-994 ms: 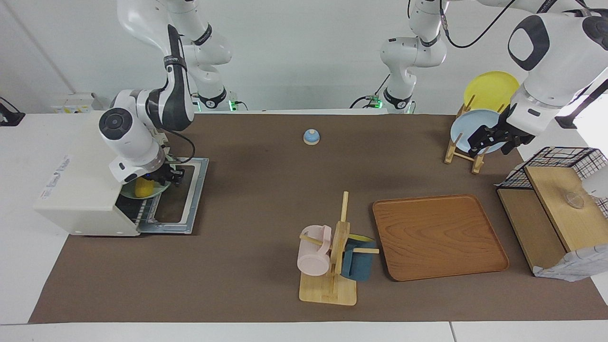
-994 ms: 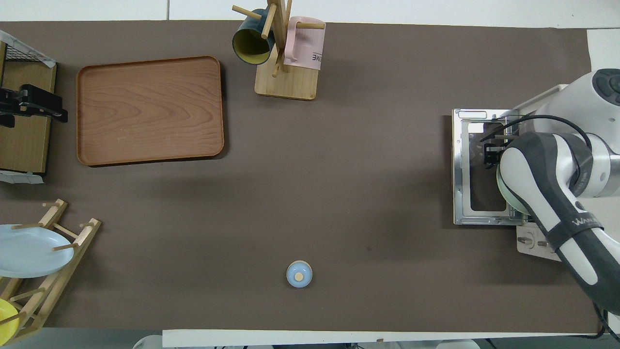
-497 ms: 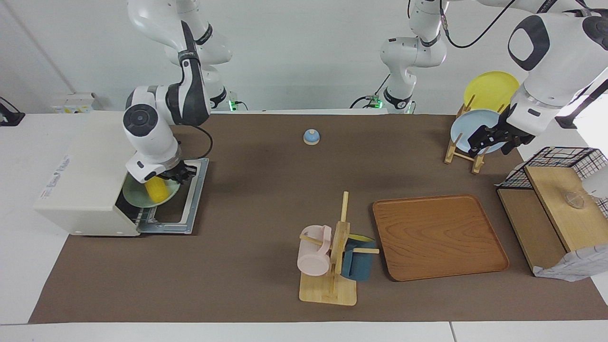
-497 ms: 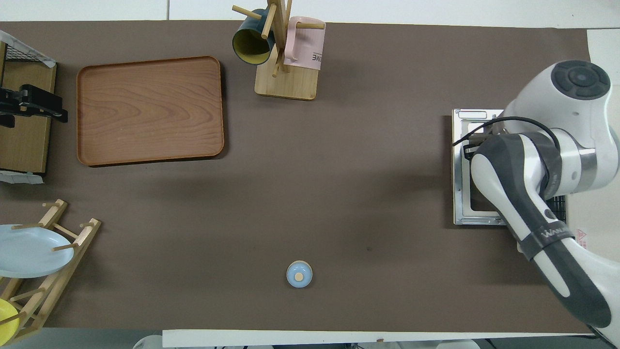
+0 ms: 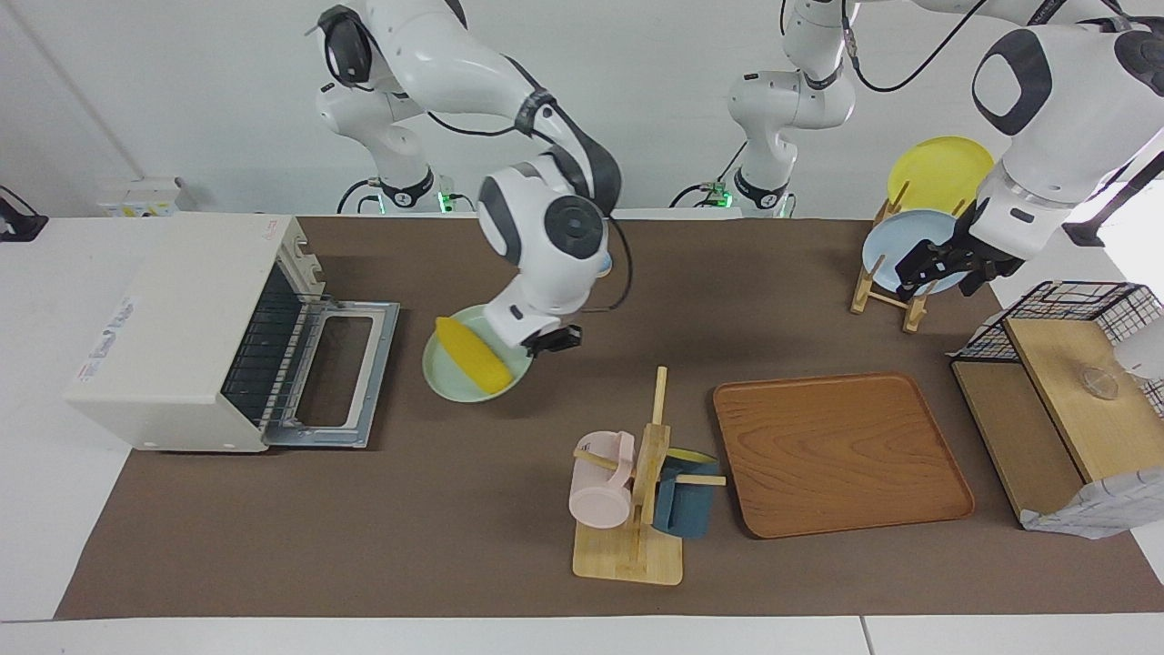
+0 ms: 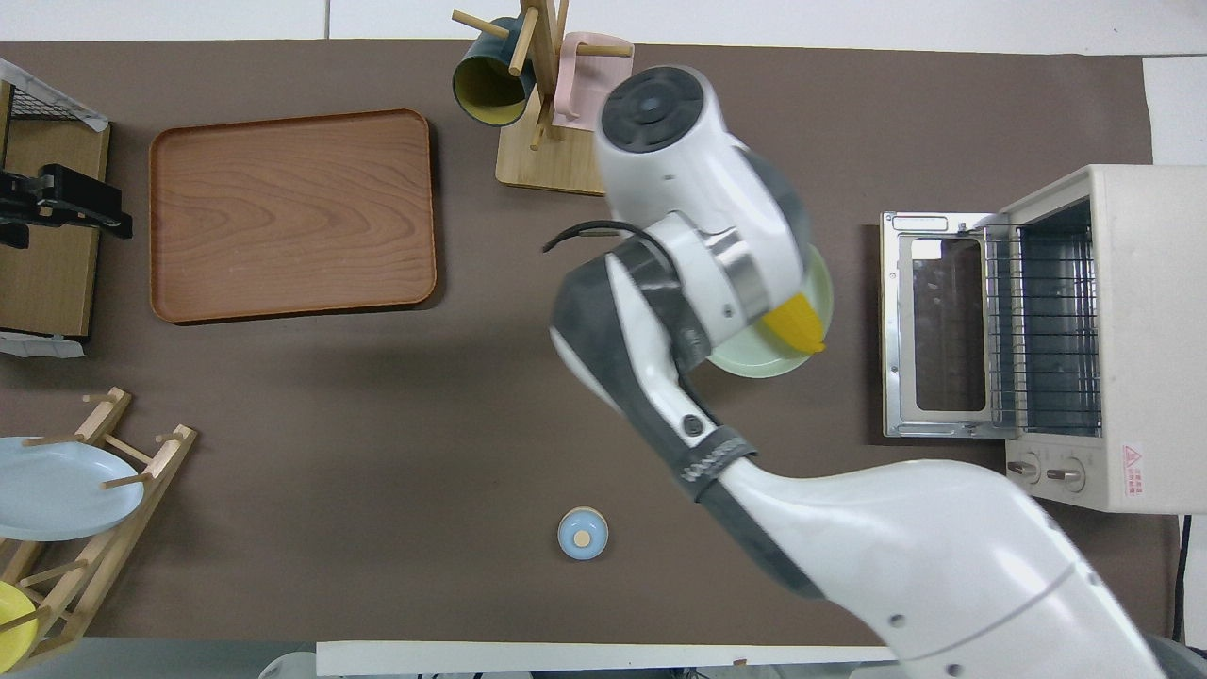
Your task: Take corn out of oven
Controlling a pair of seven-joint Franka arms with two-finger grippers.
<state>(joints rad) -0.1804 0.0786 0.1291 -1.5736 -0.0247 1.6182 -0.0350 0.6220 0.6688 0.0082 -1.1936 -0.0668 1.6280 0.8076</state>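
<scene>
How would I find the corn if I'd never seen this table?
Start at the white oven with its door dropped open. In front of it the right gripper holds a pale green plate, and the corn lies on it, bumpy, oblong and bright yellow.

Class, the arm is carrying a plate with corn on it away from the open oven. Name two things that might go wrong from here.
1. The corn lies loose on a tilted green plate that the right gripper holds by one edge; it may roll off.
2. The oven door hangs open beside the plate and could be struck.
</scene>
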